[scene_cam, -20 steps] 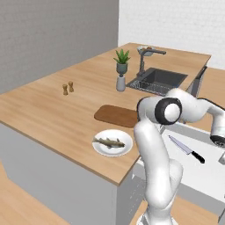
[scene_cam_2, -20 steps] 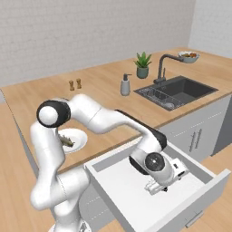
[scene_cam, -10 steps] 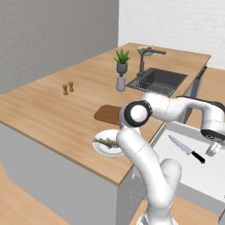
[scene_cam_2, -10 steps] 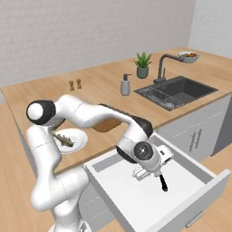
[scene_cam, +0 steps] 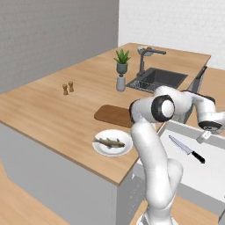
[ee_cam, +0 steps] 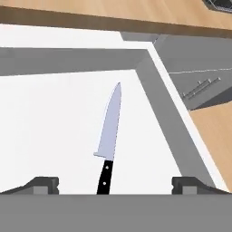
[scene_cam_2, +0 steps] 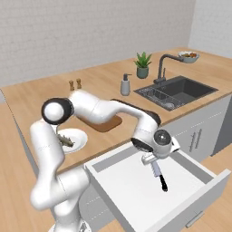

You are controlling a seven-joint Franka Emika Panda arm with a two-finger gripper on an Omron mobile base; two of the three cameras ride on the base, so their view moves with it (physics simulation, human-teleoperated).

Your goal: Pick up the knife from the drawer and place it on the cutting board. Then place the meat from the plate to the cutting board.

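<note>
- Round white plate [scene_cam: 112,143] with the olive-brown fish [scene_cam: 110,141] sits left, near the counter edge; the dark-brown wooden cutting board [scene_cam: 114,115] lies just beyond.
- Silvery-bladed, black-handled knife [ee_cam: 109,136] lies flat in the open white drawer [scene_cam_2: 136,195] — descend straight over the handle, fingers straddling it.
- Two-finger gripper [scene_cam_2: 153,158] is spread wide and empty; since half a second ago it has moved towards the counter side of the drawer.

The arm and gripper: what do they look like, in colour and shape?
The arm is glossy white, built of thick rounded segments with dark round caps at the joints. The gripper has two small dark grey finger tips. No cables or markings can be seen.
</note>
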